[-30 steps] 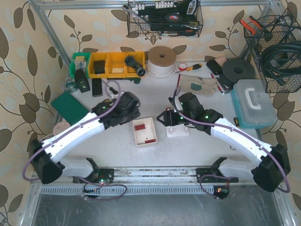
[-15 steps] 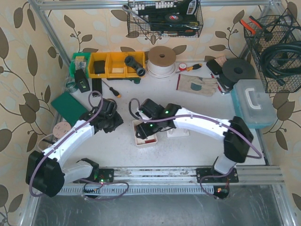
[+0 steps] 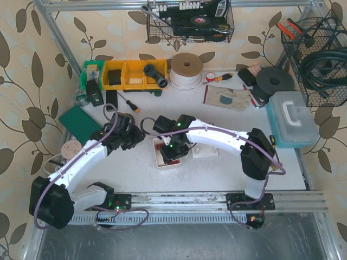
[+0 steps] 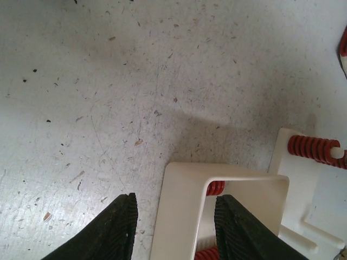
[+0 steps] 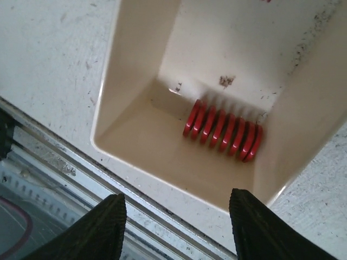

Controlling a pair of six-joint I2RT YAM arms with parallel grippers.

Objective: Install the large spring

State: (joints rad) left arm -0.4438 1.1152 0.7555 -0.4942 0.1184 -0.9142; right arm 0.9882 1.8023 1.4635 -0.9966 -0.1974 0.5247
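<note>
Right gripper [image 5: 179, 233]: ribbed black fingers spread, nothing between them, above a cream plastic tray [image 5: 127, 81].
Red spring [image 5: 222, 130]: coiled, lying on the tray floor at 12 o'clock of the gripper.
Left gripper [image 4: 176, 233]: fingers parted, in the air to the left of the tray.
Table [image 4: 108, 81]: speckled grey, at 10 o'clock.

No text, label, brand or number can be read in any view. The black packaging [image 3: 187, 16] in the wire basket [image 3: 232, 26] on the back wall carries white and red markings, too small to make out. Both wrist views show no markings at all
</note>
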